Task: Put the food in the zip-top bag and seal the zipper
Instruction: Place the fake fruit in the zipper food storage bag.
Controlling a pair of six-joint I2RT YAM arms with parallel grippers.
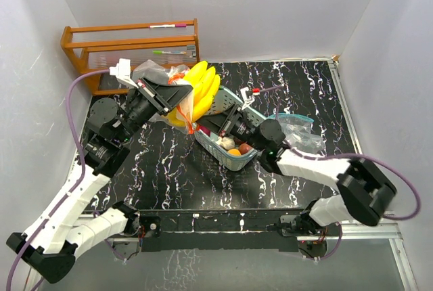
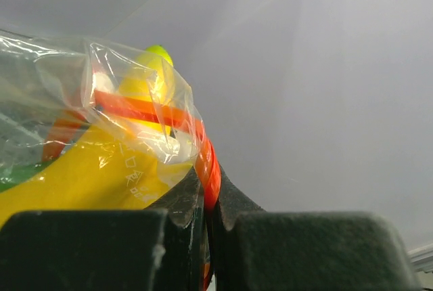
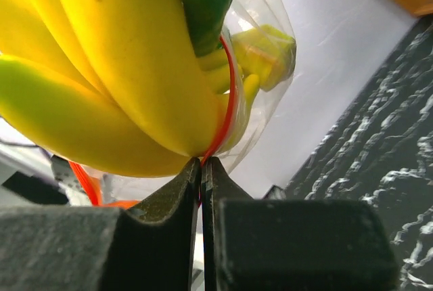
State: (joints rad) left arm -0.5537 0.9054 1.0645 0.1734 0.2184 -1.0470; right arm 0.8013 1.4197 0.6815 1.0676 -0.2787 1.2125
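The clear zip-top bag (image 1: 157, 72) with an orange zipper strip (image 2: 139, 108) hangs above the table at back centre. Yellow bananas (image 1: 201, 88) sit partly inside it, their tips poking out of the mouth; they fill the right wrist view as bananas (image 3: 122, 61) with a green piece (image 3: 196, 0) beside them. My left gripper (image 1: 174, 86) is shut on the bag's orange zipper edge (image 2: 210, 169). My right gripper (image 1: 201, 124) is shut on the opposite part of the orange rim (image 3: 226, 115), just under the bananas. Small orange (image 1: 234, 151) and red (image 1: 243, 147) fruits lie in the teal basket (image 1: 238, 163).
A wooden rack (image 1: 128, 47) with pens stands at the back left against the wall. A second crumpled clear bag (image 1: 298, 132) lies right of the basket. The black marbled tabletop (image 1: 162, 176) is walled in by white panels.
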